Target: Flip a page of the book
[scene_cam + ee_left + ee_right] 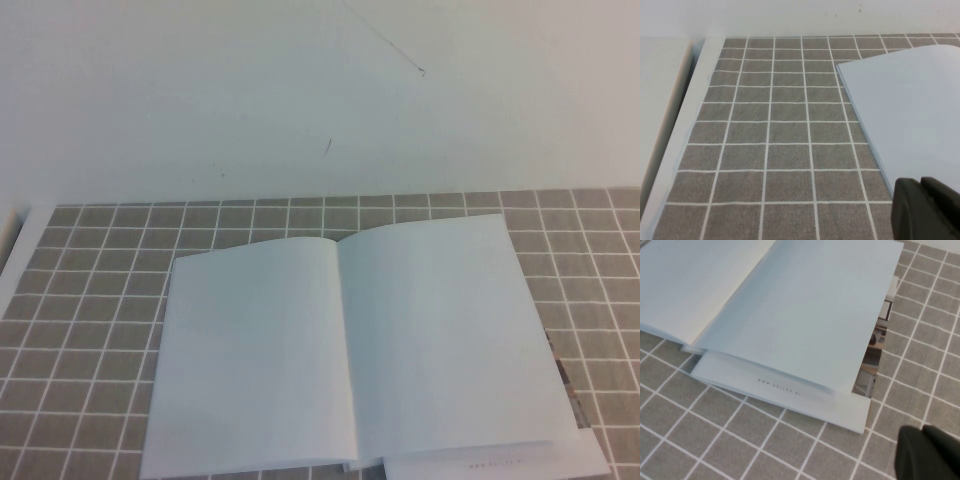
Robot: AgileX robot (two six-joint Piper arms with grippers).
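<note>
The book (250,360) lies open on the tiled mat, both facing leaves blank white. The right-hand page (445,330) lies flat and also shows in the right wrist view (805,315); no printed photos show on it. The left leaf's outer corner shows in the left wrist view (910,105). My left gripper (921,181) is shut and empty, hovering short of the book's near left corner. My right gripper (922,429) is shut and empty, above the mat just off the book's near right corner. Neither gripper shows in the high view.
A white sheet with a small printed line (790,395) sticks out under the book's near edge. Coloured pictures (879,335) peek from under its right edge. The grey tiled mat (100,260) ends at a white border (690,115) on the left.
</note>
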